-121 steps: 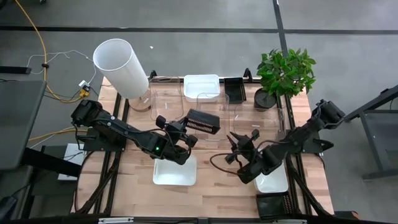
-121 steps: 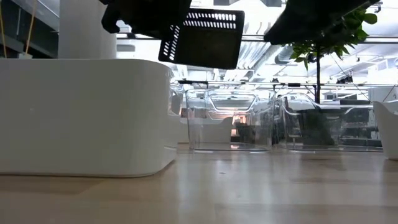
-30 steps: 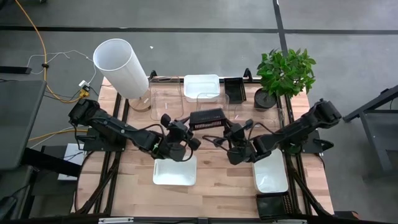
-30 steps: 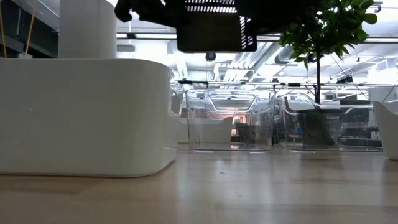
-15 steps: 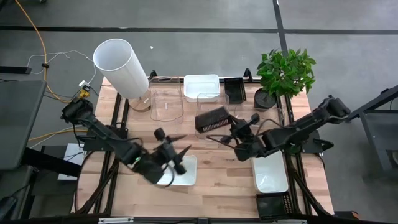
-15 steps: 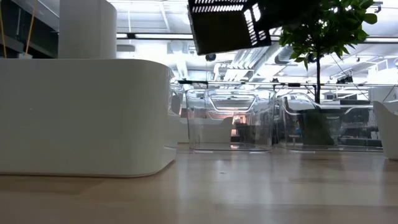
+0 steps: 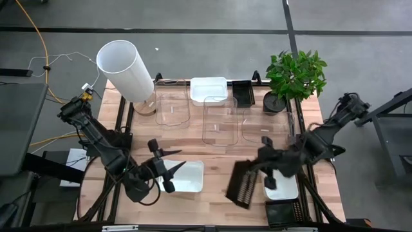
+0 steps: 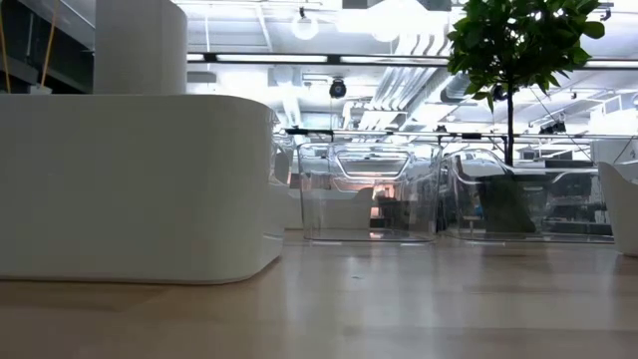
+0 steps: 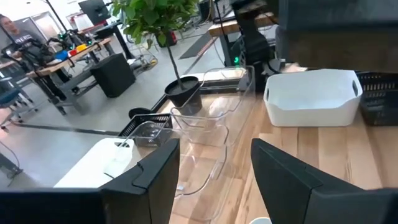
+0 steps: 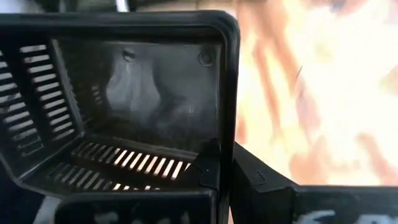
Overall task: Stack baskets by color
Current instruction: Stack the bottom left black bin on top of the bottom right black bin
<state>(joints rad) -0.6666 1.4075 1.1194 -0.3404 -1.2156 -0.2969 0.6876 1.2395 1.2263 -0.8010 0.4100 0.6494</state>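
Note:
My right gripper (image 7: 256, 170) is shut on a black slotted basket (image 7: 240, 184) near the table's front right. Just beyond it a white basket (image 7: 281, 185) lies under that arm. Another black basket (image 7: 283, 211) sits at the front right corner. My left gripper (image 7: 170, 169) stands open, with nothing in it, over the left end of a second white basket (image 7: 183, 178). Three clear baskets (image 7: 219, 120) stand in a row at mid-table. Behind them are a third white basket (image 7: 208, 89) and a black one (image 7: 243, 94). The low view shows neither gripper. My right gripper pinches one wall of the black basket near a corner (image 10: 225, 134). One finger (image 10: 208, 167) is inside and the other (image 10: 264, 182) outside. The basket is tipped, its open side toward the wrist camera and a slotted side (image 7: 237, 188) up in the high view.
A big white cylinder (image 7: 125, 69) stands at the far left corner and a potted plant (image 7: 294, 76) at the far right. Bare wood lies between the two near white baskets and in front of the clear ones.
My left gripper has let go of the black basket and drawn back toward the table's near left. My right gripper has carried the basket from mid-table toward the near right edge and turned it. The basket has left the low view.

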